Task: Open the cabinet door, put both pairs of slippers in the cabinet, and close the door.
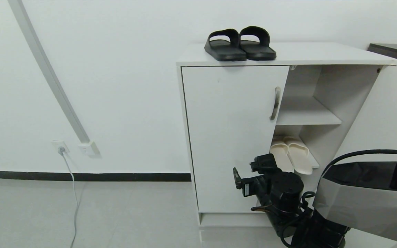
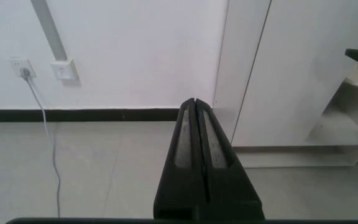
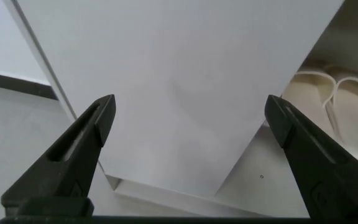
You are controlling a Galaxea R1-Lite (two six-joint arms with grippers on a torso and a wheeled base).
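A pair of black slippers (image 1: 240, 44) rests on top of the white cabinet (image 1: 322, 51). The left door (image 1: 229, 137) is closed and the right door (image 1: 384, 117) swings wide open. A cream pair of slippers (image 1: 293, 156) lies on the lower shelf inside, and this cream pair (image 3: 337, 106) is seen past the closed door's edge in the right wrist view. My right gripper (image 1: 250, 170) hangs open and empty in front of the closed door's lower part (image 3: 188, 115). My left gripper (image 2: 194, 106) is shut on nothing, low over the floor left of the cabinet (image 2: 291, 62).
A handle (image 1: 275, 102) sits on the closed door's inner edge. The upper shelf (image 1: 305, 119) is bare. A wall socket with a cable (image 1: 60, 146) and a slanted grey conduit (image 1: 47, 72) are to the left. Dark furniture (image 1: 395, 51) stands behind, at the right.
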